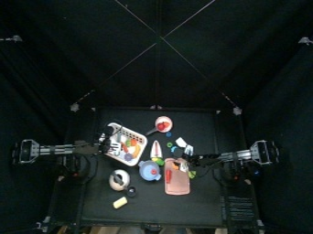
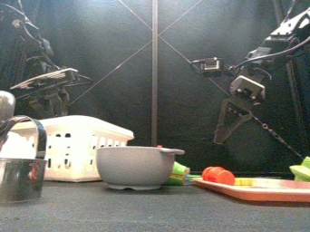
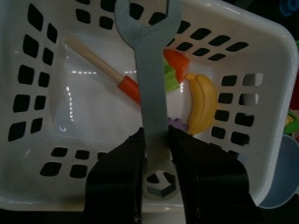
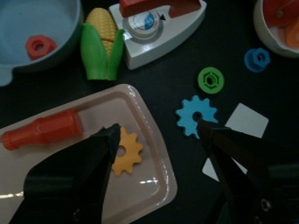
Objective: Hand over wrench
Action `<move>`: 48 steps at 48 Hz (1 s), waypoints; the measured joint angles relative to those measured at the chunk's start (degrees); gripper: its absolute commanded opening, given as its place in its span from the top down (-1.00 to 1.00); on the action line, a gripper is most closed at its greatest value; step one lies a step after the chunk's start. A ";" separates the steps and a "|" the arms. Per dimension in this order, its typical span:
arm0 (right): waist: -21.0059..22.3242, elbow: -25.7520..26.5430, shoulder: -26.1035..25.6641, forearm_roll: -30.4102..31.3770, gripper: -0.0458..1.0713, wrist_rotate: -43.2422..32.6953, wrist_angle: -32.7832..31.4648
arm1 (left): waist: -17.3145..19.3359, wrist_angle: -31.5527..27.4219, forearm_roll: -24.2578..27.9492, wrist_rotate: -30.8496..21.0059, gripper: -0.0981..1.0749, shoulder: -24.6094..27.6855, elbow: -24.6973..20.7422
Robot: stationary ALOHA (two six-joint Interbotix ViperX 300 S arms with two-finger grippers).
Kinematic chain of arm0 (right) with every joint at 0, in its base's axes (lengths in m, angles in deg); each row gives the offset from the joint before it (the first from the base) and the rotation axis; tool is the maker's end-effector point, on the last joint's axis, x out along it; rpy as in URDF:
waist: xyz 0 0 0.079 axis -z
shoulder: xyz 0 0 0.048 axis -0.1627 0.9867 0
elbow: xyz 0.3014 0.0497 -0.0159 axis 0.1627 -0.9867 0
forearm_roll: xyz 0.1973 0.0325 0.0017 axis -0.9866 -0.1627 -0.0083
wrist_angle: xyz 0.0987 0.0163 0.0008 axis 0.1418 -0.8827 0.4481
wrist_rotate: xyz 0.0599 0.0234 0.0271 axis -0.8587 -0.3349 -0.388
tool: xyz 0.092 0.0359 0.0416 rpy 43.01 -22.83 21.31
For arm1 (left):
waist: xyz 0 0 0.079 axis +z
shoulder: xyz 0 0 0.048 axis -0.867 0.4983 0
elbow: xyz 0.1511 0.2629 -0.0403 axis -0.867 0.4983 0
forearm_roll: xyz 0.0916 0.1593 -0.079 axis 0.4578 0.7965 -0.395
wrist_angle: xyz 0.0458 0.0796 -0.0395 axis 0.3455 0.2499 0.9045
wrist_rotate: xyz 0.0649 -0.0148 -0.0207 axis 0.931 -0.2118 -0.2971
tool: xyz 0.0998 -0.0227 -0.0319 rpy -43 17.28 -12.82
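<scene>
In the left wrist view my left gripper [image 3: 155,142] is shut on the shaft of a grey metal wrench [image 3: 145,61]. The wrench's open-ended head points away over the inside of the white slotted basket [image 3: 35,96]. In the top view that gripper [image 1: 113,146] is at the basket [image 1: 124,143], left of the table's middle. My right gripper [image 4: 162,131] is open and empty, hanging over a pink tray [image 4: 70,175]. It is right of the middle in the top view [image 1: 196,158] and raised in the front view [image 2: 230,118].
The basket also holds a banana [image 3: 204,103] and an orange-handled tool [image 3: 117,80]. Under the right gripper lie an orange gear [image 4: 126,150], a blue gear [image 4: 194,114], a corn cob [image 4: 103,39] and a blue bowl [image 4: 30,44]. A grey bowl [image 2: 136,166] and a metal cup [image 2: 18,170] stand at the front.
</scene>
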 measured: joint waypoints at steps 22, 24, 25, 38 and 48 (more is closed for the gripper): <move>7.56 4.92 -0.09 0.00 -0.85 -0.09 21.36 | -2.11 19.51 14.50 -0.26 -0.08 0.44 1.23; 8.79 5.63 0.00 -1.14 -0.85 0.00 24.17 | -2.02 22.15 16.26 -0.18 -0.08 0.70 1.58; 9.32 6.06 0.09 -1.76 -0.85 0.00 25.58 | -2.11 22.76 16.70 -0.26 -0.08 0.79 1.67; 14.94 7.82 1.67 -15.91 -0.85 0.26 34.19 | -1.93 33.57 28.21 -0.35 -0.08 2.29 2.02; 16.00 9.40 3.87 -22.94 -0.85 0.62 36.83 | -0.88 35.60 29.71 -0.62 -0.08 5.10 0.09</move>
